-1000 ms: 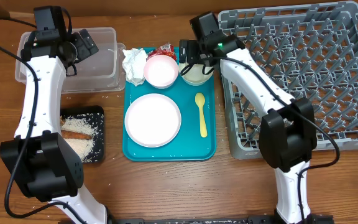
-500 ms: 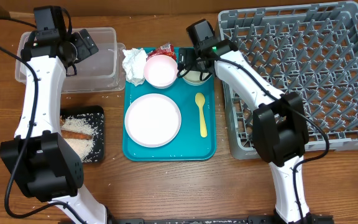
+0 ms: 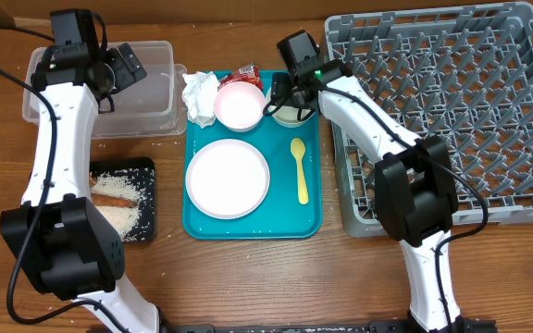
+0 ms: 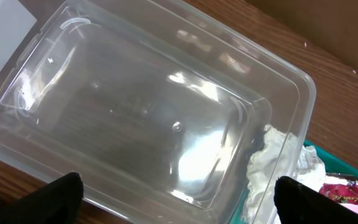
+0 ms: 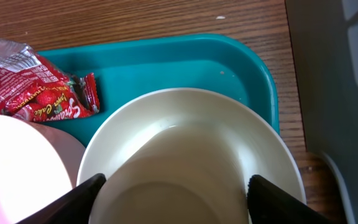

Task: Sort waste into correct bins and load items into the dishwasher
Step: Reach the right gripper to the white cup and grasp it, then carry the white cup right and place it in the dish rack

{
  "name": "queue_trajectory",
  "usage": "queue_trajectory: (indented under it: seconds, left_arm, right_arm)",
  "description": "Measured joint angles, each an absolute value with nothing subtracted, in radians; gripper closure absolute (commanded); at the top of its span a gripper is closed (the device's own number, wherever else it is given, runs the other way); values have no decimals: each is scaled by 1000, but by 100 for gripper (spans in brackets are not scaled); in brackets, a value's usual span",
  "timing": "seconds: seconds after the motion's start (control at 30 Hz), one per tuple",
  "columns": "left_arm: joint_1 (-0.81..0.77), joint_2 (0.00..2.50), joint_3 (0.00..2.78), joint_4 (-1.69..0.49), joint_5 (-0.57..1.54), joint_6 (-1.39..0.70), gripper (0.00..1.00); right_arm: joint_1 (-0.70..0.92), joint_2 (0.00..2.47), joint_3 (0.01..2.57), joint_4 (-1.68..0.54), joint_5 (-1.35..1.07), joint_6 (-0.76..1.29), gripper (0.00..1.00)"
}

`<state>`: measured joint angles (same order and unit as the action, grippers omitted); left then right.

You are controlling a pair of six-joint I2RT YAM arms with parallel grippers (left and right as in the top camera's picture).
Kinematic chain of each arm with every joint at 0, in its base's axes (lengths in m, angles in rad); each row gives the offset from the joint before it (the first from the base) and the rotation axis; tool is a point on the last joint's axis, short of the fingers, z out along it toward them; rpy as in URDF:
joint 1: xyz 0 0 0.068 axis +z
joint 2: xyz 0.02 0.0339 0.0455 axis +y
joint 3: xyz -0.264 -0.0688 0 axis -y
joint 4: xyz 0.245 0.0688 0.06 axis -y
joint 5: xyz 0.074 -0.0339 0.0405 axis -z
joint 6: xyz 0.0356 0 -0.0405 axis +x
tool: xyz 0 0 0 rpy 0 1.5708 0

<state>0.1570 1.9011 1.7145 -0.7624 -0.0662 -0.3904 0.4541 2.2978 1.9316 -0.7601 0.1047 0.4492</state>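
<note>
My right gripper (image 3: 288, 100) (image 5: 179, 202) hangs low over the teal tray's far right corner. It is open, its fingers (image 5: 82, 199) astride the rim of a white bowl (image 5: 185, 106). Beside it lie the red wrapper (image 5: 36, 87) (image 3: 245, 74), a second bowl (image 3: 240, 104), the crumpled napkin (image 3: 200, 95) (image 4: 272, 162), the round plate (image 3: 228, 178) and the yellow spoon (image 3: 301, 171). My left gripper (image 3: 123, 65) (image 4: 179, 202) hovers open over the clear tub (image 3: 151, 92) (image 4: 135, 112). The black tray (image 3: 148, 166) holds rice and brown sticks (image 3: 114, 196).
The grey dish rack (image 3: 452, 111) with its upright pegs fills the right side, its near wall close beside my right arm. The teal tray (image 3: 248, 227) (image 5: 185, 56) lies between the bins and the rack. Rice grains are scattered near the tub's front.
My right gripper slid slightly left and lower over the bowl, and its fingers have drawn in toward the rim. The left arm has not moved.
</note>
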Motion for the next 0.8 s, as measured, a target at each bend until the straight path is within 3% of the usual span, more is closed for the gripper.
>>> queue_trajectory:
  seconds: [0.4,0.8]
  left_arm:
    - [157,1901,1715,-762,-66,-390,0]
    - [157,1901,1715,-763,-67,-390,0]
  right_arm:
    - [454,2298,1951,-790,112,444,30]
    - [413,2288,2284,-964,108,389,30]
